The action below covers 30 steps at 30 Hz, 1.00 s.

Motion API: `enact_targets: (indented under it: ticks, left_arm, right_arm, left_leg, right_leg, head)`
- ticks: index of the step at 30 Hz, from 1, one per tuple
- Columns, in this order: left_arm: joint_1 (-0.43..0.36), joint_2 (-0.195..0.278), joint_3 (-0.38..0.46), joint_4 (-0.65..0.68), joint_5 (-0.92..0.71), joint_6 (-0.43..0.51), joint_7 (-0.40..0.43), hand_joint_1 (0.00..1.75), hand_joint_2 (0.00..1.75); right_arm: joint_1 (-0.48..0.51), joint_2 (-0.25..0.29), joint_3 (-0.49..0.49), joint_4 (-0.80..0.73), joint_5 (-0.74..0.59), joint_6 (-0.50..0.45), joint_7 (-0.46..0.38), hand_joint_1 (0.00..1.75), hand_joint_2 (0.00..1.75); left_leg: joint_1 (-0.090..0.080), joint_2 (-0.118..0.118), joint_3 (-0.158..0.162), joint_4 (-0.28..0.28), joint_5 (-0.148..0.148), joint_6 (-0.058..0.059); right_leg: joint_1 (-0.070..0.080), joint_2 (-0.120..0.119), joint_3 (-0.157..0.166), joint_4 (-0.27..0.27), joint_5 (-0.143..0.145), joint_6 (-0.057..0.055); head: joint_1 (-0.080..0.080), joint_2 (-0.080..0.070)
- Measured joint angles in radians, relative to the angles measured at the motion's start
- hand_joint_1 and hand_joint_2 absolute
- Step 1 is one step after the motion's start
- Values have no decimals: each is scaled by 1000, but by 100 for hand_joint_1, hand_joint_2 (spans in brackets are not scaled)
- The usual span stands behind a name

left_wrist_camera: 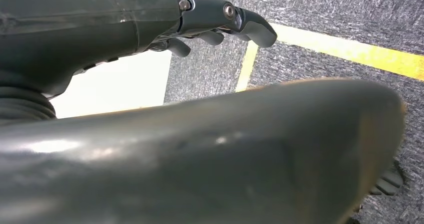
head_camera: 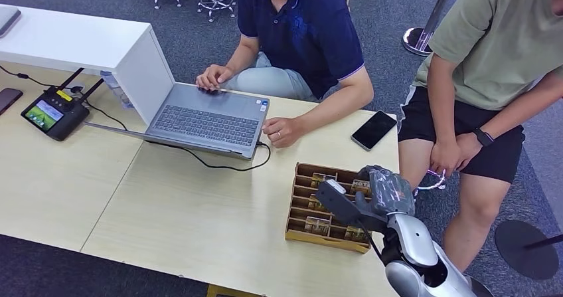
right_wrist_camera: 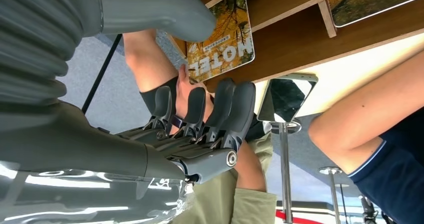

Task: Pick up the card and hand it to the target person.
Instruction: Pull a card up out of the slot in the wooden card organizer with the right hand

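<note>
The card, a glossy rectangle printed with yellow autumn leaves and the word HOTEL [right_wrist_camera: 222, 38], stands in a slot of the brown wooden divided tray [head_camera: 300, 225] that sits at about 4 o'clock on the pale wooden table [head_camera: 186, 210]; the wrist view shows it upright in its compartment, just beside the thick grey thumb of the right hand [head_camera: 372, 194]. That hand hovers over the tray's right side with its dark fingers [right_wrist_camera: 220, 108] extended side by side and nothing between them and the thumb, so it holds nothing and reads as fairly wide. The step in hand looks like the reach for the pick: the card is not yet gripped. The next move calls for lowering the hand into the slot and getting fingers and thumb onto opposite faces of a thin, flat card, which the slot's wooden walls will make awkward. The tray's compartments hold several more cards of similar picture print, at least 1 other seen in the wrist view [right_wrist_camera: 370, 1]. The left hand [left_wrist_camera: 210, 23] hangs over grey carpet, fingers apart and gripping nothing. A seated person in a dark blue polo shirt [head_camera: 299, 31] is at 12 o'clock, a seated person in an olive T-shirt [head_camera: 498, 38] at 2 o'clock; which 1 is the target I cannot tell.
</note>
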Motion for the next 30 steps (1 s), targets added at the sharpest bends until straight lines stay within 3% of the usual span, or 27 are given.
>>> enact_targets:
  ticks: [24,30]
  left_arm:
    - [0,-2,2,0,2,2,-3,0,0]
    - [0,-4,4,0,3,5,-3,0,0]
  right_arm:
    - [-14,5,30,19,-13,16,0,95,175]
    - [-17,2,34,22,-15,22,0,114,175]
  left_leg:
    - [0,1,1,-1,0,0]
    - [0,1,1,-1,0,0]
  right_leg:
    - [0,1,0,0,0,0]
    - [0,1,0,-1,1,-1]
  head:
    - [0,0]
    - [0,0]
